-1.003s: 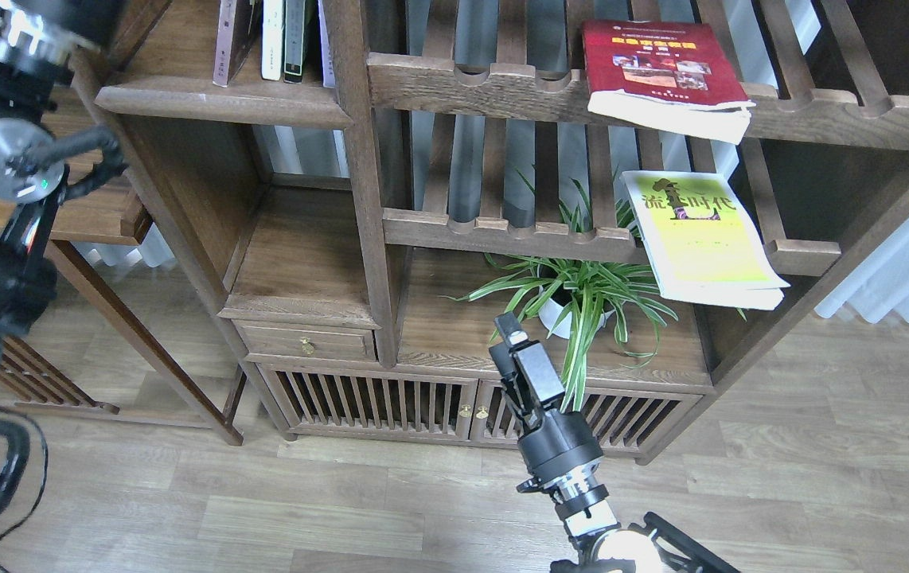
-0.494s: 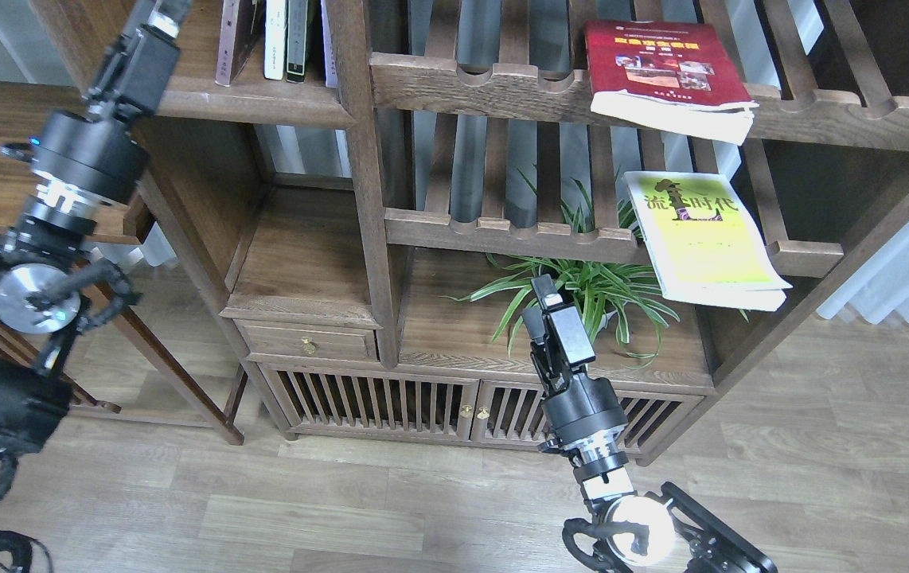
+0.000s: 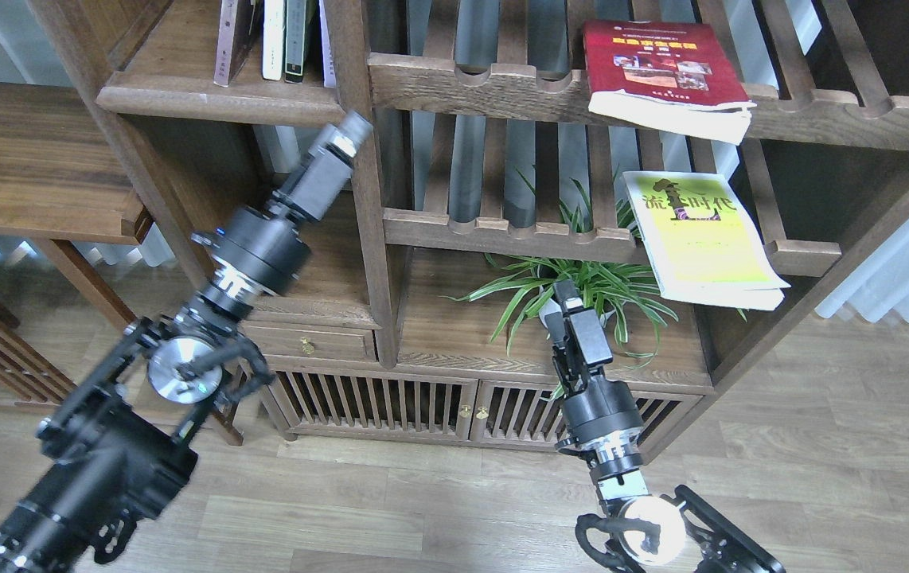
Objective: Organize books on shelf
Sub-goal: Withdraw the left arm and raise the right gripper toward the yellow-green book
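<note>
A thick red book (image 3: 661, 68) lies flat on the upper slatted rack at top right, its pages overhanging the front rail. A yellow-green book (image 3: 701, 235) with a dark figure lies tilted on the lower slatted rack, sticking out past its edge. The shelf (image 3: 216, 99), a solid brown board at top left, carries several upright books (image 3: 271, 40). My left gripper (image 3: 353, 129) points up beside the bookcase post, just under that shelf's right end; its fingers look like one block. My right gripper (image 3: 559, 296) is raised in front of the plant, below and left of the yellow-green book, holding nothing visible.
A potted spider plant (image 3: 582, 290) stands on the low cabinet top (image 3: 454, 334), right behind my right gripper. A drawer (image 3: 307, 344) and slatted doors (image 3: 375, 402) are below. A wooden side table (image 3: 33, 167) stands at the left. Wood floor lies in front.
My left arm has swung from the far left into the middle, its gripper now under the shelf's right end. My right gripper has shifted right, up to the plant.
</note>
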Tool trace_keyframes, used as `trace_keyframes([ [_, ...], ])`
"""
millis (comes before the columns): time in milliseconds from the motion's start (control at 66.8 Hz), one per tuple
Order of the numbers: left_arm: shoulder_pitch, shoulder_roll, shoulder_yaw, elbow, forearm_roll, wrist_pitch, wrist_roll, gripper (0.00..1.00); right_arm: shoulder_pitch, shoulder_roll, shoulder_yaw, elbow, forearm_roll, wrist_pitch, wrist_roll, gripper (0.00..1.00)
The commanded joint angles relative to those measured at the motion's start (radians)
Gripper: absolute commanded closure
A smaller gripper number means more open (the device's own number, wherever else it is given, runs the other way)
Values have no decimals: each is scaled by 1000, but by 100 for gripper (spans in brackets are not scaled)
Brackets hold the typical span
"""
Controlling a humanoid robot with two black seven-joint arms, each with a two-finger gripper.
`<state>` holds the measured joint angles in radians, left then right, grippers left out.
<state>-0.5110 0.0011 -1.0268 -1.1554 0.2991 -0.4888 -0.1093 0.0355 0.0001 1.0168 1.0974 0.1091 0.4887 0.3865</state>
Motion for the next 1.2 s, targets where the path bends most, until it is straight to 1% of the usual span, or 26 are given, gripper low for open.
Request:
trace_keyframes([
  [0, 26, -1, 53, 5, 2, 0, 0, 12, -2, 0, 29, -4, 1, 0, 0, 2],
  [120, 55, -1, 85, 8, 3, 0, 2, 8, -17, 0, 66, -4, 27, 0, 2, 2],
  [240, 74, -1, 91, 16, 5, 0, 2, 6, -12, 0, 89, 2, 119, 0, 0, 2],
  [359, 81, -1, 111, 25, 3, 0, 0, 0, -14, 0, 106, 12, 188, 0, 0, 2],
  [584, 69, -1, 142, 46, 3, 0, 0, 0, -31, 0, 112, 7, 192, 0, -1, 2],
  [928, 81, -1, 200, 46, 3, 0, 0, 0, 1, 0, 135, -4, 195, 0, -6, 2],
  [1093, 81, -1, 225, 46, 2, 0, 0, 0, 1, 0, 137, -4, 257, 0, -17, 2],
  [1183, 88, -1, 234, 46, 2, 0, 0, 0, -8, 0, 135, -10, 297, 0, -57, 2],
])
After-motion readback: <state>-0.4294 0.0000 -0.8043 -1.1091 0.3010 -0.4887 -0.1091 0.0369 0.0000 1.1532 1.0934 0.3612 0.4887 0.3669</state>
